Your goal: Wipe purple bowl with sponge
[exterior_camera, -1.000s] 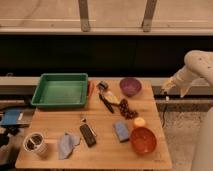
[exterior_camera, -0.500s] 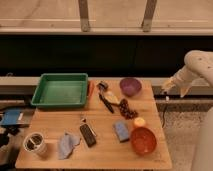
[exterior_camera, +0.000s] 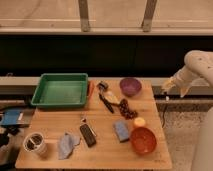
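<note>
The purple bowl [exterior_camera: 130, 86] stands near the far right corner of the wooden table [exterior_camera: 50, 127]. The blue-grey sponge [exterior_camera: 121, 130] lies flat on the table toward the front, just left of a red bowl [exterior_camera: 143, 140]. My gripper [exterior_camera: 165, 92] hangs off the table's right side, past its far right corner, at the end of the white arm [exterior_camera: 196, 70]. It is to the right of the purple bowl and well apart from the sponge, and it holds nothing that I can see.
A green tray [exterior_camera: 61, 90] sits at the far left. A black tool [exterior_camera: 105, 99], dark grapes [exterior_camera: 126, 109], a yellow fruit [exterior_camera: 139, 121], a black remote [exterior_camera: 88, 135], a blue cloth [exterior_camera: 66, 145] and a metal cup [exterior_camera: 34, 143] lie about the table.
</note>
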